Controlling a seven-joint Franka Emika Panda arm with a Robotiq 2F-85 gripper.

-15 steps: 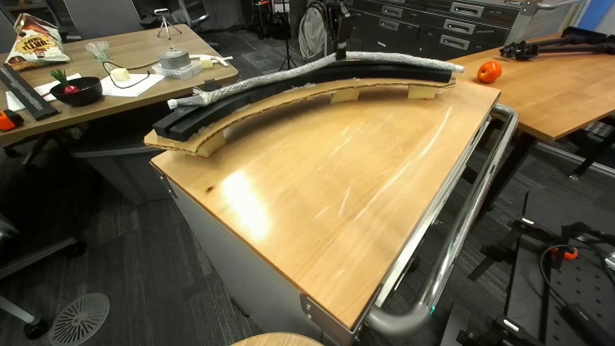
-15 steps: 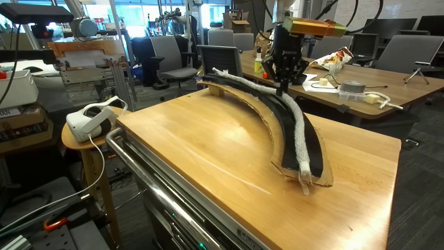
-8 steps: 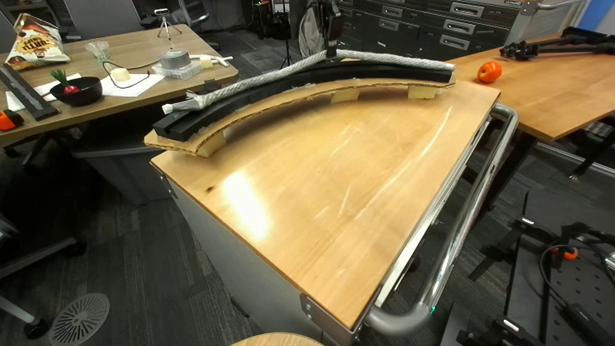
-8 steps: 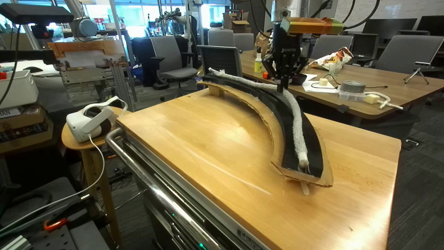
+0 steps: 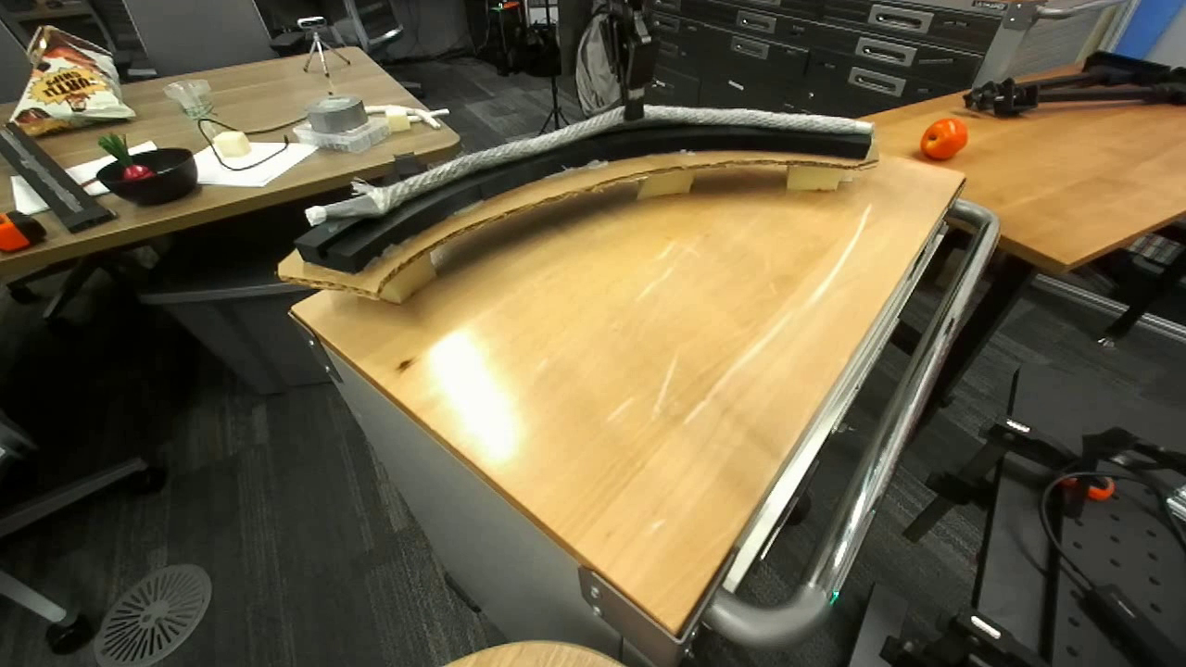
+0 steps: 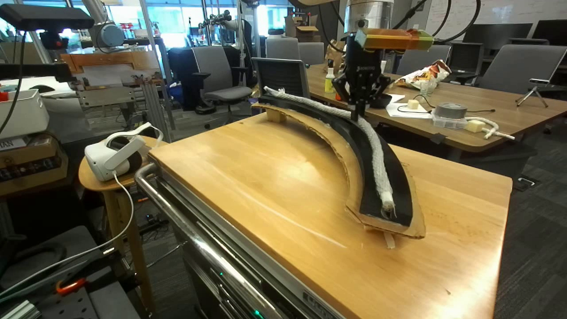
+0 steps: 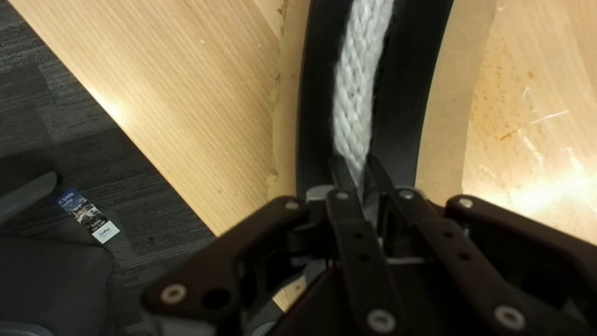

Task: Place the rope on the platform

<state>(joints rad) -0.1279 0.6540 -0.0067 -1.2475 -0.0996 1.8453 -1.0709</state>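
Note:
The pale rope [image 6: 378, 166] runs lengthwise along the black curved platform [image 6: 401, 177], with cardboard edging beneath it. Around the rope's middle, my gripper [image 6: 355, 116] is shut, pointing down from above. In the wrist view the gripper [image 7: 355, 170] has a finger on each side of the rope [image 7: 357, 84], over the black strip [image 7: 319, 102]. The taped end of the rope [image 5: 519, 148] lies at the left end of the platform [image 5: 741, 141] in an exterior view. Whether the gripped stretch touches the platform I cannot tell.
The platform stands on small blocks on a wooden cart top [image 6: 266, 177] with a metal handle [image 6: 208, 248]. Beside the cart are a stool with a white headset [image 6: 110, 155] and a table [image 5: 371, 83] carrying a bowl [image 5: 148, 176] and a chip bag [image 5: 69, 83].
The gripper has carried the rope lengthwise toward its taped end, rising a little and then lowering. The frayed end, which overhung the platform's edge, now lies over the black strip.

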